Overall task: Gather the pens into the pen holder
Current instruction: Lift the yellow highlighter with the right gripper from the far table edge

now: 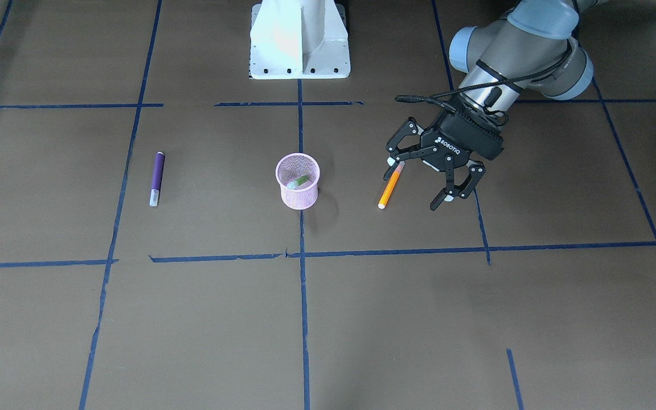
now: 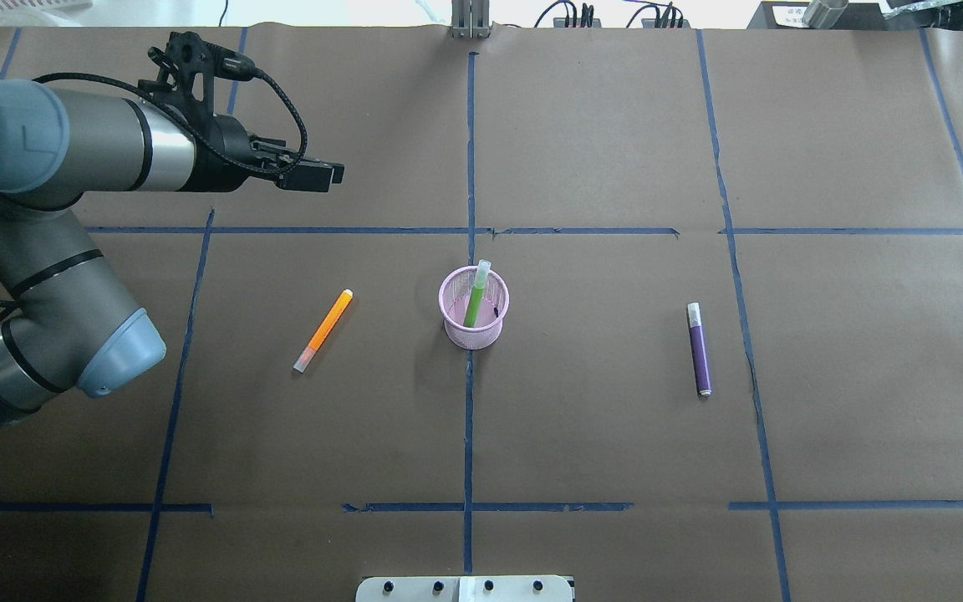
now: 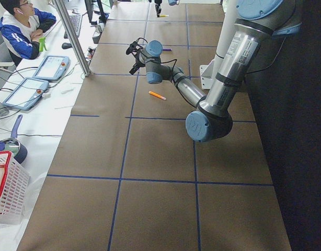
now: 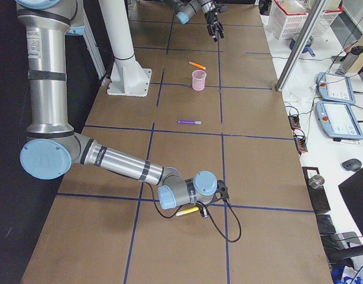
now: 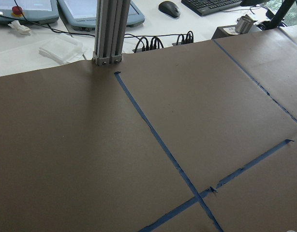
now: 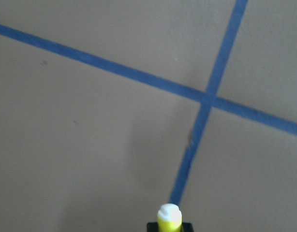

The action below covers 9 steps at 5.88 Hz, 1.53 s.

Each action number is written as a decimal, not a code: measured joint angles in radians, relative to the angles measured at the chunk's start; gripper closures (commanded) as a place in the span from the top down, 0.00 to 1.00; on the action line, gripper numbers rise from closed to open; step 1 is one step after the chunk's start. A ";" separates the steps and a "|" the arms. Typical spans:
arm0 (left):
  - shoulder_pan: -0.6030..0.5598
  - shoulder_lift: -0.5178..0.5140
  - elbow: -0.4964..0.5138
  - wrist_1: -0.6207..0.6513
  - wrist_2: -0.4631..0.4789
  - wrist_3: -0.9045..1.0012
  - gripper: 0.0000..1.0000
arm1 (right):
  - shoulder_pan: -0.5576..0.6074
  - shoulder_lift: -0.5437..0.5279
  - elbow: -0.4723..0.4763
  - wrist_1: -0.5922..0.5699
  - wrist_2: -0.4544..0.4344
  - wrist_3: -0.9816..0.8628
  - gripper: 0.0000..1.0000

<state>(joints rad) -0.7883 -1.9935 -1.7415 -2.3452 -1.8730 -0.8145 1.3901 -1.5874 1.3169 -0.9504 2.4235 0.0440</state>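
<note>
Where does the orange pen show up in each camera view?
Front-facing: orange pen lies right of the pen holder.
Overhead: orange pen left of the pen holder.
Exterior left: small, upper middle.
Exterior right: just beyond the pen holder.
Left wrist: not in it.
Right wrist: not in it.
Shared landmark: the pink pen holder, though it does not show in exterior left.

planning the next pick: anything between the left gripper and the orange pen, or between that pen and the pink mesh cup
Nothing visible. The left gripper hangs open near the slim orange pen; only bare brown paper lies between that pen and the pink wire-mesh cup.
</note>
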 measured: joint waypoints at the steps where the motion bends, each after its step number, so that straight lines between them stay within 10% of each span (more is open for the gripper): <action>1: 0.000 0.018 0.007 0.010 -0.016 0.000 1.00 | 0.009 0.000 0.137 0.001 0.014 0.113 0.00; 3: 0.002 0.039 0.011 0.109 -0.071 0.001 1.00 | 0.008 0.038 0.397 0.019 -0.005 0.341 0.00; 5: 0.009 0.046 0.039 0.138 -0.084 0.002 1.00 | -0.042 0.127 0.466 0.158 -0.080 0.571 0.00; 7: 0.013 0.048 0.067 0.140 -0.085 0.040 1.00 | -0.269 0.197 0.531 0.309 -0.406 0.889 0.00; 9: 0.016 0.047 0.084 0.141 -0.085 0.053 1.00 | -0.644 0.260 0.581 0.328 -0.919 0.953 0.00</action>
<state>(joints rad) -0.7723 -1.9464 -1.6573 -2.2044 -1.9578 -0.7613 0.7458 -1.3278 1.8977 -0.6227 1.5046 0.9972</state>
